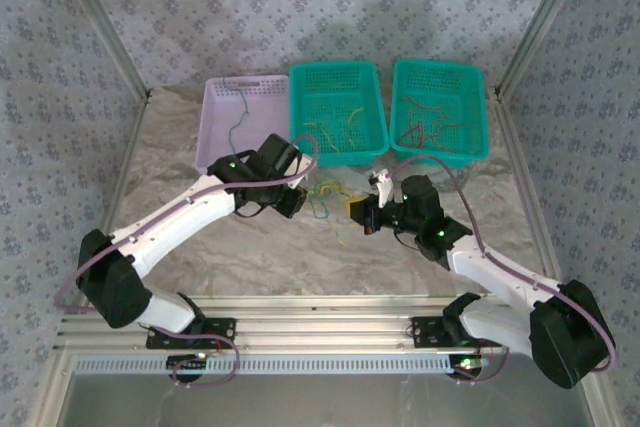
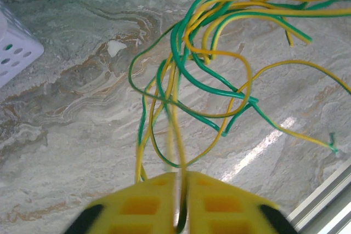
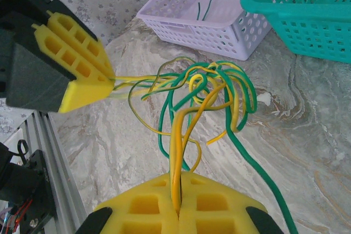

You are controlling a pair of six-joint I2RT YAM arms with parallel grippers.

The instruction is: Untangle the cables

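Squarely at centre of the top view, left gripper [image 2: 180,182] and right gripper [image 3: 178,184] each pinch strands of the cables [image 1: 323,197], a light, limp tangle probably best gripped near loose ends.

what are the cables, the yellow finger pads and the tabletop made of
Cables: thin wire in smooth, slightly shiny yellow and green sleeving, probably plastic. Finger pads: matte yellow, moulded pockets; rubber or plastic. Tabletop: veined, glossy with glare; marble or a printed look-alike.

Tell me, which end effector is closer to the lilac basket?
Left. The left end effector sits just in front of the right corner of the lilac basket; the right end effector is farther right, beyond the cables.
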